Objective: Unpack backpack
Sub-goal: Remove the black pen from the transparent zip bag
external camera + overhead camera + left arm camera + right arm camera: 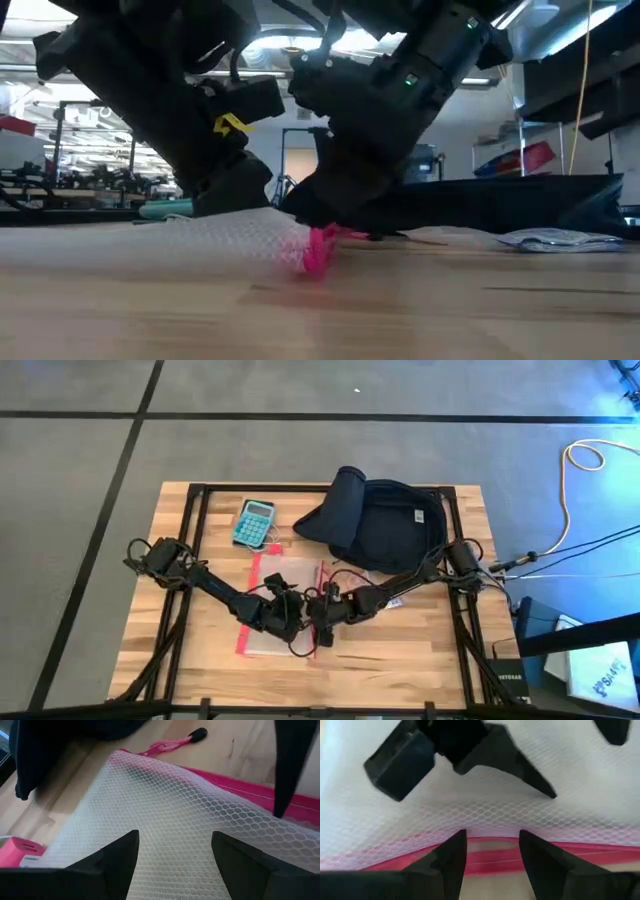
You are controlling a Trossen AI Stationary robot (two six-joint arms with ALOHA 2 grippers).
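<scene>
We've got both arms meeting low over the clear mesh pouch with the pink-red edging (283, 605), lying flat mid-table. The left gripper (172, 852) has its fingers spread, mesh right beneath them. The right gripper (491, 851) is parted too, straddling the pouch's pink zip edge. The large dark navy fabric backpack (385, 525) lies at the table's far side, nearer the right arm's base. A teal calculator (254, 522) lies just beside it. We reckon the pink edge, running crosswise between the right fingers, is what the coming pinch turns on.
</scene>
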